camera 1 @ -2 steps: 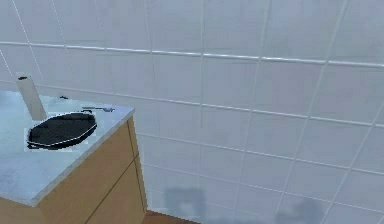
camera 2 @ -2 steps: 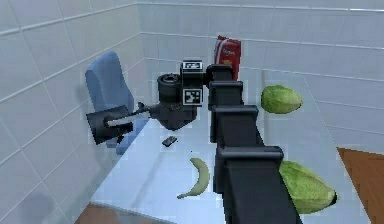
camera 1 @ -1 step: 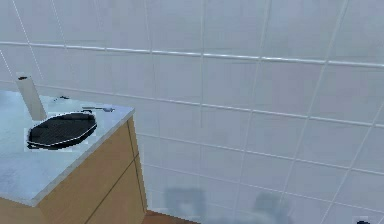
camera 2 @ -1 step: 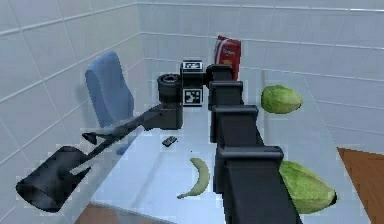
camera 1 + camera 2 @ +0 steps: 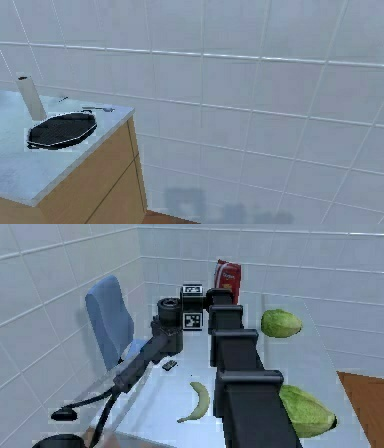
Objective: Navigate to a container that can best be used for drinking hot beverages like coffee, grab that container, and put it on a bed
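Observation:
My arm [image 5: 240, 374] rises over a pale countertop [image 5: 330, 364], with two white marker squares [image 5: 192, 308] at its far end. Left of them, in the arm side view, is my gripper's dark body [image 5: 165, 332]. Its thin fingers run down toward the lower left, so my gripper [image 5: 75, 422] ends out past the counter's left edge. A pale blue, upright, rounded thing [image 5: 105, 319] stands just behind the gripper body; it is a chair. I cannot tell whether the gripper holds anything.
On the counter lie a yellow banana [image 5: 198, 402], two green round heads [image 5: 282, 322] [image 5: 305, 409], a red container [image 5: 228, 274] by the tiled wall and a small dark item [image 5: 170, 367]. The forward view shows a wood-fronted counter [image 5: 95, 170] with a black pan [image 5: 60, 130] and a white cylinder [image 5: 30, 95].

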